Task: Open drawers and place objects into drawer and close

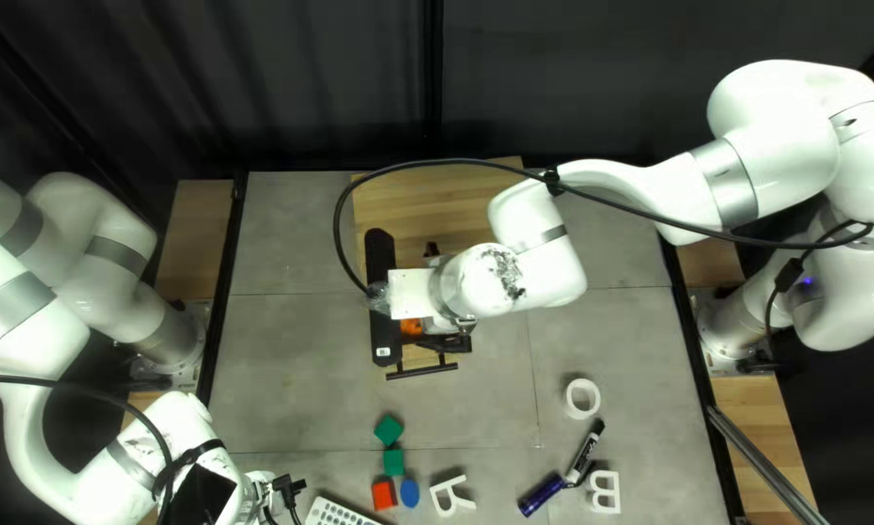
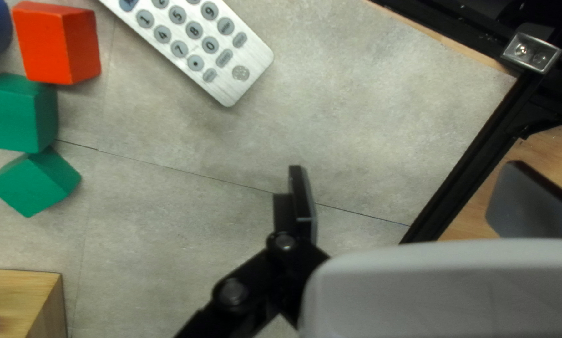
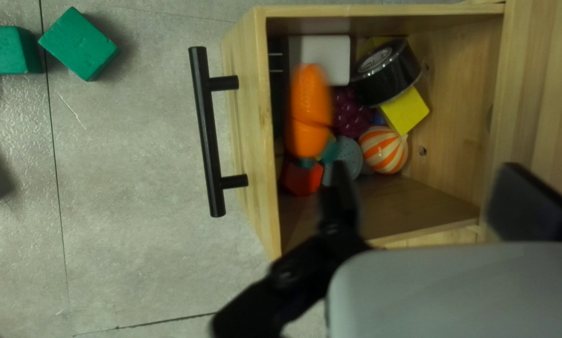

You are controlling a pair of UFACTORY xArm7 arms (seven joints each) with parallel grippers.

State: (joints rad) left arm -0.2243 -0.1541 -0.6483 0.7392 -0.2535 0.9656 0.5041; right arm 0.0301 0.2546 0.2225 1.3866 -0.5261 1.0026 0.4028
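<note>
In the top left view, the left gripper (image 1: 287,489) is hanging near the remote control (image 1: 338,515), the right gripper (image 1: 448,342) near the drawer handle (image 1: 422,370). In the left wrist view, both fingers are standing apart. In the right wrist view, both fingers are standing apart, an orange toy (image 3: 308,112) showing inside the open drawer (image 3: 249,94), ahead of one finger (image 3: 340,194).

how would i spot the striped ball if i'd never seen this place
Find the open wooden drawer with the black bar handle. Inside, just beside the yellow block, sits the ball: the only thing visible with orange and cream stripes.
</note>
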